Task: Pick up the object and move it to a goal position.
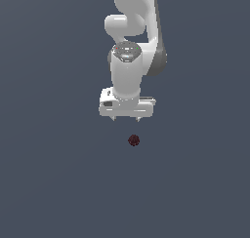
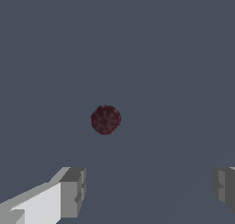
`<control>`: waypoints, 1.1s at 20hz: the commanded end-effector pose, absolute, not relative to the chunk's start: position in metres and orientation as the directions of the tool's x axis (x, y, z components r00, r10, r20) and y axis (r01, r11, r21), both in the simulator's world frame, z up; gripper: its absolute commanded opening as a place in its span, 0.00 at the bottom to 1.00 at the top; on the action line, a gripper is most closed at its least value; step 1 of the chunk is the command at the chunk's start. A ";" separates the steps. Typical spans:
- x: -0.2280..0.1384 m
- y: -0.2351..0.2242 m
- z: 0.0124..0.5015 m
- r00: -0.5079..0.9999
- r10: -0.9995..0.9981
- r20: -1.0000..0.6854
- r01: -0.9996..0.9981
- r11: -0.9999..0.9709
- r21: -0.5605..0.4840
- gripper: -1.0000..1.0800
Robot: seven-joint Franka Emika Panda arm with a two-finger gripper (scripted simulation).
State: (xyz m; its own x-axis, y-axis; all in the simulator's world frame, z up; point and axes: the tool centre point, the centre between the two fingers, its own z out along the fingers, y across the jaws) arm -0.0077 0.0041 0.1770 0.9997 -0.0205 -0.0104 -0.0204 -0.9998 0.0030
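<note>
The object [image 1: 134, 140] is a tiny dark maroon-red roundish lump with a bumpy surface, lying on the flat grey ground. It also shows in the wrist view [image 2: 105, 120], whole and unobstructed. My white gripper [image 1: 126, 119] hangs above it, slightly toward the exterior view's left, with a clear gap between the fingertips and the lump. The fingers [image 2: 72, 192] stand wide apart and hold nothing. The gripper is open.
The white arm [image 1: 133, 32] rises from the gripper toward the top of the exterior view. The plain dark grey ground [image 1: 49, 183] surrounds the object on all sides.
</note>
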 end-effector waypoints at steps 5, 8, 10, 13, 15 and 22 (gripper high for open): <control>-0.010 0.012 0.174 1.000 -0.007 -0.023 -0.007 -1.000 -0.003 0.96; -0.015 0.025 0.170 0.999 0.021 -0.042 0.020 -1.000 -0.013 0.96; -0.017 0.029 0.169 0.998 0.034 -0.049 0.033 -0.999 -0.017 0.96; -0.017 0.029 0.169 0.998 0.039 -0.050 0.038 -0.999 -0.017 0.96; -0.017 0.028 0.169 0.998 0.034 -0.048 0.033 -0.999 -0.016 0.96; -0.014 0.030 0.163 0.999 -0.023 -0.046 -0.024 -1.000 -0.015 0.96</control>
State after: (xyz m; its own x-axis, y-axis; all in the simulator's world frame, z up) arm -0.0149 0.0292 0.1649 0.9989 -0.0080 -0.0461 -0.0087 -0.9998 -0.0153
